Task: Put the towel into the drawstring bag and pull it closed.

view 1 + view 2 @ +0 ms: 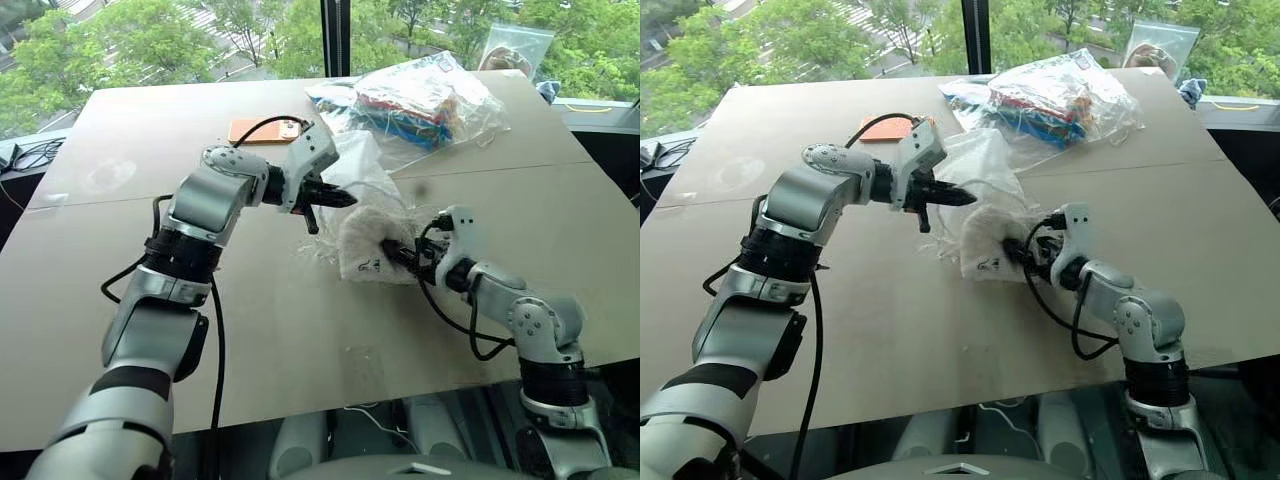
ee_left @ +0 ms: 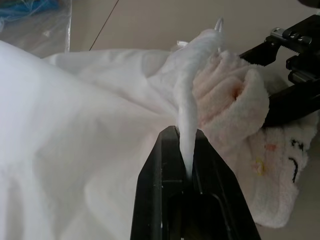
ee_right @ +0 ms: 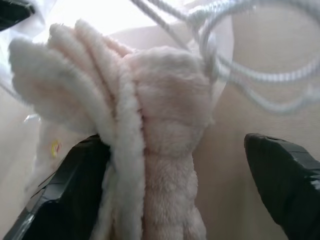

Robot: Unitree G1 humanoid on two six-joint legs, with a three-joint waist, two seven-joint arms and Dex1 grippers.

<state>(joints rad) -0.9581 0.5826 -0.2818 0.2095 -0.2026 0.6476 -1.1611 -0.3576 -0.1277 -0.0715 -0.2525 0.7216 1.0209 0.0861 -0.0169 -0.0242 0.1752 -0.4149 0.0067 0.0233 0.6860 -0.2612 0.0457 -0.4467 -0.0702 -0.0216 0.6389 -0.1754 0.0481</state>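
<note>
Fingers of the left gripper (image 2: 189, 172) are pinched tight on the rim of the drawstring bag (image 1: 355, 165), holding its mouth up near the frame's centre. Those of the right gripper (image 3: 175, 190) stand wide, one against the towel (image 1: 368, 240), which lies between them, its folds running toward the bag's mouth.

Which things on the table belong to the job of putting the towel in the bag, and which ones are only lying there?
Belong to the job:
- towel
- drawstring bag, its edge pinched by the left gripper
- right gripper, jaws apart around the towel

Only lying there:
- clear plastic bag of colourful items
- orange phone
- small clear zip bag
</note>
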